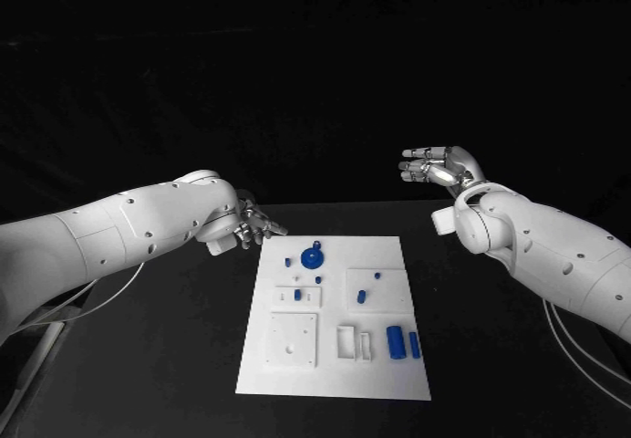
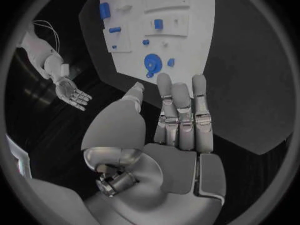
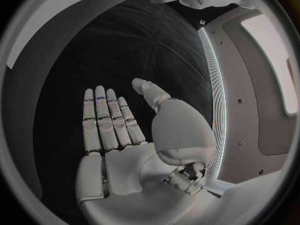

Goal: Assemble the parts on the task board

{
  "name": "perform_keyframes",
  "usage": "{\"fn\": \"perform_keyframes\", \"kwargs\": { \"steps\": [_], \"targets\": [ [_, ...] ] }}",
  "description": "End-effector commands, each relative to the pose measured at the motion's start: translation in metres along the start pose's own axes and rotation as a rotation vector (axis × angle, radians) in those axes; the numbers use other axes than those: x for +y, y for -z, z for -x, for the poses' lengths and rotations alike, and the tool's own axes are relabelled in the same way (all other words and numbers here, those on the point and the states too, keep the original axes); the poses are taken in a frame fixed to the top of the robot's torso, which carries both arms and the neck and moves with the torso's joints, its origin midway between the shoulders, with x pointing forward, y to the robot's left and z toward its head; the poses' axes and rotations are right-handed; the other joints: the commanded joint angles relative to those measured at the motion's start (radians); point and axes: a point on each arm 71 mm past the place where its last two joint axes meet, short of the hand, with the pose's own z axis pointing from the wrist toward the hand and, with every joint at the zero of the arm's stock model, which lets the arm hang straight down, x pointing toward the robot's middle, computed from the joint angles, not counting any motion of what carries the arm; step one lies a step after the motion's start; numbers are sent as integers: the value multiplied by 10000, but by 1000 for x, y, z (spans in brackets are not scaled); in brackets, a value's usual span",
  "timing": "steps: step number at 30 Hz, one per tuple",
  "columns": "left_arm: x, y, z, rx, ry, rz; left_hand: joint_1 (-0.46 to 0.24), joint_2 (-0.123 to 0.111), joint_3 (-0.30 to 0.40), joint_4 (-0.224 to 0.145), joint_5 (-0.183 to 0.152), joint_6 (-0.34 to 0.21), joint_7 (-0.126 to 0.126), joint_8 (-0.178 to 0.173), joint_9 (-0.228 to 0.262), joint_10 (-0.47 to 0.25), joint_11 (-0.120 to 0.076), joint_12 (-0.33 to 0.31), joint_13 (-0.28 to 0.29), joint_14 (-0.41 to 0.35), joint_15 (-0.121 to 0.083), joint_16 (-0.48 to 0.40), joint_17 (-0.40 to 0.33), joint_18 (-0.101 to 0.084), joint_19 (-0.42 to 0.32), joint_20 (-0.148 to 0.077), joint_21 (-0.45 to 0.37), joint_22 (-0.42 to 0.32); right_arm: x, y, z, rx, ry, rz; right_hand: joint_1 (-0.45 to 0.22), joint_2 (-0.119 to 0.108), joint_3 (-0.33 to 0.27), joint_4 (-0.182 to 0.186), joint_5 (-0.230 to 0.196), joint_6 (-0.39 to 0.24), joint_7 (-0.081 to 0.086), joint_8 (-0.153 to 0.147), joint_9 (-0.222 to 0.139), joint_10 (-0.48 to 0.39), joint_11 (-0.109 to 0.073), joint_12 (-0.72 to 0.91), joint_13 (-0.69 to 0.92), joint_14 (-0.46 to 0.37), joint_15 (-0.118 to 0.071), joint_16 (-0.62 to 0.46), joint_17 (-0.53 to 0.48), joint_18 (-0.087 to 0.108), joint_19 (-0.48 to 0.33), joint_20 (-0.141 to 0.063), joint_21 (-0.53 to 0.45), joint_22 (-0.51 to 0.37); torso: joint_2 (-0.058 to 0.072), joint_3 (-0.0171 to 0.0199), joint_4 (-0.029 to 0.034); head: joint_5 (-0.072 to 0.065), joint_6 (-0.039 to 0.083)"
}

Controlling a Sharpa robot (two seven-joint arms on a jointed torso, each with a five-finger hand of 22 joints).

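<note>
Left hand (image 1: 244,226) hovered just beside the task board (image 1: 336,365), nearly shut, holding nothing; right hand (image 1: 440,168) part open, also empty, well apart. Risk, as judged: reaching fingers could scatter the loose blue disc (image 1: 312,257) nearby.

table: black (image 1: 158,365), matte, bare surface on both sides of the white plate
cables: thin pale cables (image 1: 585,351) hang over the table's near side edges
</note>
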Motion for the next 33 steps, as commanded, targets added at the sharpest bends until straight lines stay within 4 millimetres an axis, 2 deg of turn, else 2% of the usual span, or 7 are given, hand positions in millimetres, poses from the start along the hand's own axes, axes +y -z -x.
{"fn": "perform_keyframes", "kwargs": {
  "steps": [1, 4, 6, 10, 19, 23, 33],
  "targets": [
    [-7, -2, -2, 659, -67, -222, 33, 102, -49, -166, 798, 89, -8, 131, -12, 92, 38, -26, 26, -99, 21, 55, -14, -75, 17, 24, -56, 157, 1, 0, -2, 161, 23, 89, 11, -30, -60, -11, 41, -65, -11, -7, -5, -77, -16, -29, -13, -64, -22, -34, -12, -51, -55, -10, 3, 5, 42, -18, -42, 57, 40],
    [-11, -7, 0, 728, -202, -209, 55, 166, -123, -373, 1716, 163, -88, 447, 300, 35, 5, 4, 58, -159, 5, 108, -16, -76, -17, 21, -62, 171, 2, 0, -3, 174, 16, 101, -10, -26, -86, -7, 53, -65, -12, -7, -5, -79, -15, -30, -13, -67, -20, -34, -12, -52, -57, -9, 2, 4, 87, -24, -73, 91, 89],
    [-13, -10, 0, 723, -315, -180, 77, 194, -155, -489, 1982, 280, -173, 670, 564, 75, -9, 25, 64, -166, -22, 148, -10, -76, -23, 9, -52, 178, 2, 0, -3, 183, 11, 115, -10, -26, -86, -7, 53, -65, -12, -7, -5, -79, -15, -30, -13, -67, -20, -34, -12, -52, -57, -9, 2, 4, 116, -26, -88, 109, 94],
    [-14, -17, -2, 720, -482, -82, -24, 279, -237, -728, 2287, -328, -237, 1417, 2307, -13, -61, 78, 106, -221, -28, 226, -58, -76, -51, 5, -4, 176, 3, 1, -2, 188, 14, 136, -19, -45, -134, -4, 62, -67, -12, -7, -5, -80, -14, -29, -13, -66, -21, -33, -12, -53, -59, -7, 3, 4, 171, -30, -116, 127, 143],
    [-13, -29, -8, 637, -875, 137, -113, 159, -133, -555, 2486, -873, -466, 2631, 5057, -122, -181, 401, 320, -271, -84, 514, -29, -76, -90, -29, 188, 196, 6, 2, 0, 168, 29, 202, -4, -50, -171, -5, 194, -56, -13, -7, -5, -79, -14, -29, -13, -68, -21, -34, -12, -52, -60, -7, 3, 4, 300, -29, -211, 173, 217],
    [-12, -31, -7, 555, -1051, 181, -128, 94, -18, -354, 2487, -942, -509, 2735, 5854, -187, -195, 546, 408, -303, -93, 614, -28, -76, -127, -38, 298, 192, 7, 3, 0, 159, 31, 224, 0, -58, -179, -9, 227, -61, -13, -7, -5, -79, -14, -29, -13, -63, -21, -32, -11, -52, -60, -7, 3, 4, 342, -25, -235, 190, 226],
    [-5, -38, -17, 733, -1410, 338, -152, 53, 34, -160, 2462, -831, -515, 2417, 6341, -215, -194, 617, 416, -328, -97, 678, -73, -76, -188, -37, 421, 184, 9, 3, -1, 161, 11, 275, -2, -63, -187, -9, 259, -68, -13, -8, -6, -81, -14, -29, -13, -67, -21, -34, -12, -52, -58, -7, 5, 5, 369, -42, -238, 159, 176]
  ]
}}
